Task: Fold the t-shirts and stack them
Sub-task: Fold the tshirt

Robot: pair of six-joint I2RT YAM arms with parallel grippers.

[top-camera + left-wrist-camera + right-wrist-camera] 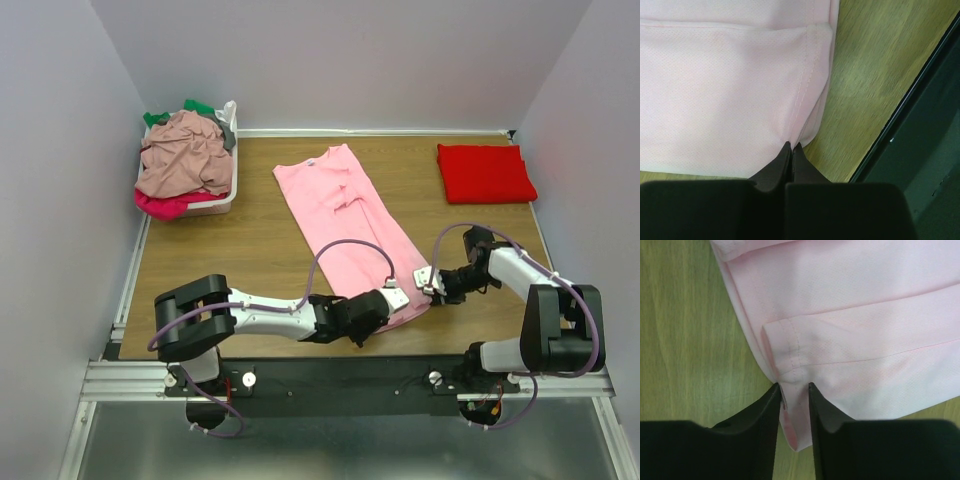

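Pink tee (345, 225) is lying flat on the table (250, 260), its long axis running on a slant from the neck at the far middle down to the hem at the near right. Both claws are sitting at the hem end, one at each corner, so the body of the garment is stretching away from them toward the far edge. The left gripper (791, 147) is pinching the hem corner on its side, jaws shut tight on the stitched edge. The right gripper (792, 387) is straddling the opposite corner, jaws standing narrow with cloth between them but a gap showing; a firm hold is not being confirmed there. In judgement, the coming move is depending on both corners travelling together along that long axis toward the neck, and the right side is looking the weaker of the two. The overhead view is giving the full layout: a red tee (485, 172) folded at the far right, well apart, and a basket (215, 207) of crumpled tees at the far left. Only the wrist views are showing the hems, the folded layers and the jaw spacing, which the overhead view is leaving too small to read.
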